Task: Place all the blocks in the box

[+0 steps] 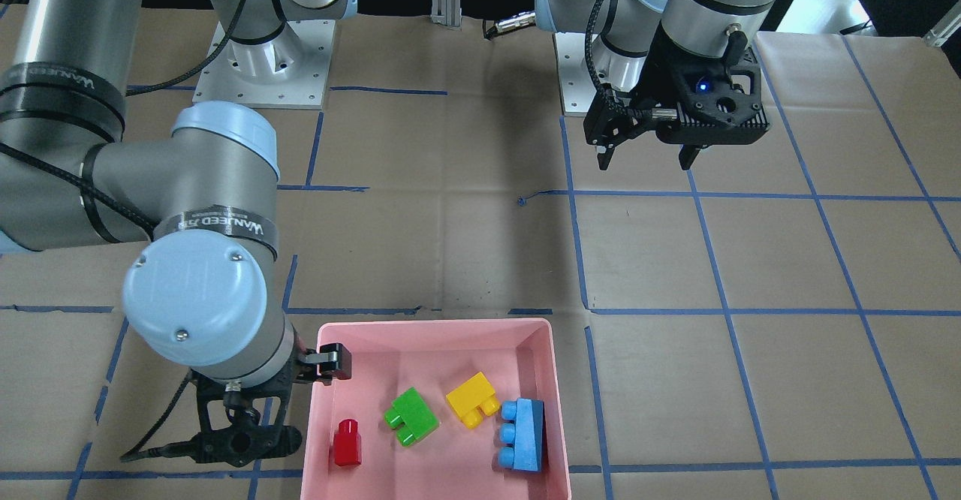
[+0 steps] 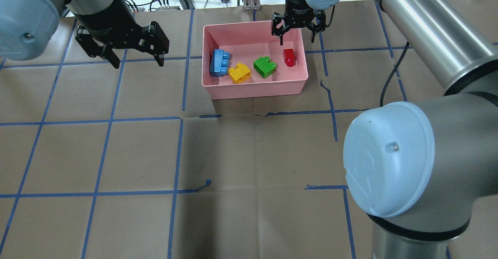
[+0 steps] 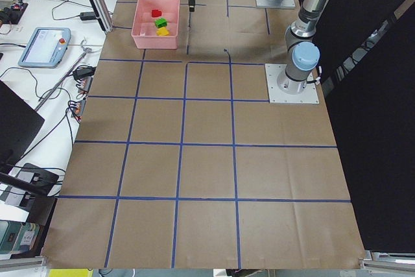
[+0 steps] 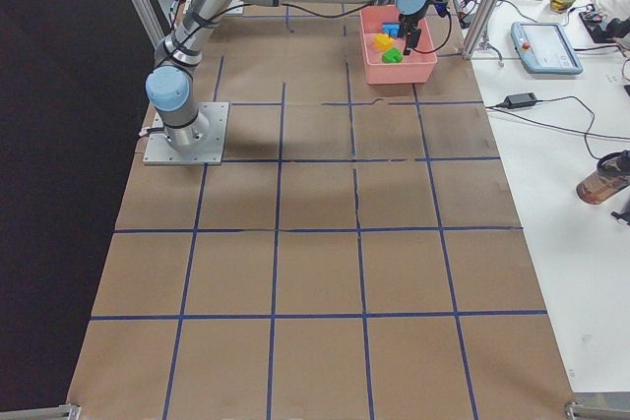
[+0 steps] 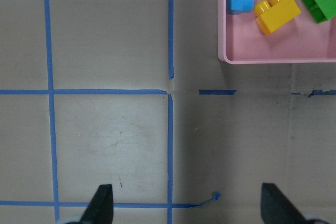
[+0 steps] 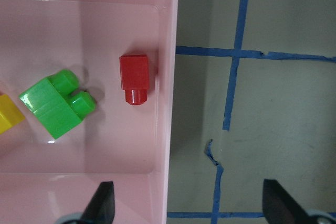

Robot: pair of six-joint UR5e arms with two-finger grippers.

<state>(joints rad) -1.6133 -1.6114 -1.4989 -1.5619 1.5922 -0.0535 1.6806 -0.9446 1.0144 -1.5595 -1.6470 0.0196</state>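
Inside the box [image 2: 253,91] lie all four blocks: blue [image 2: 219,62], yellow [image 2: 239,73], green [image 2: 264,66], red [image 2: 289,56]. The right gripper [image 2: 296,41], jaws spread and empty, straddles the rim at 2 o'clock and should lift straight up, clear of the wall. The left gripper [image 2: 139,63], also spread and empty, hangs well apart at 9 o'clock.

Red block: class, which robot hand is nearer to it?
Right. The right hand hangs over the pink box's wall beside the red block; the left hand hovers over the table beyond its opposite side.
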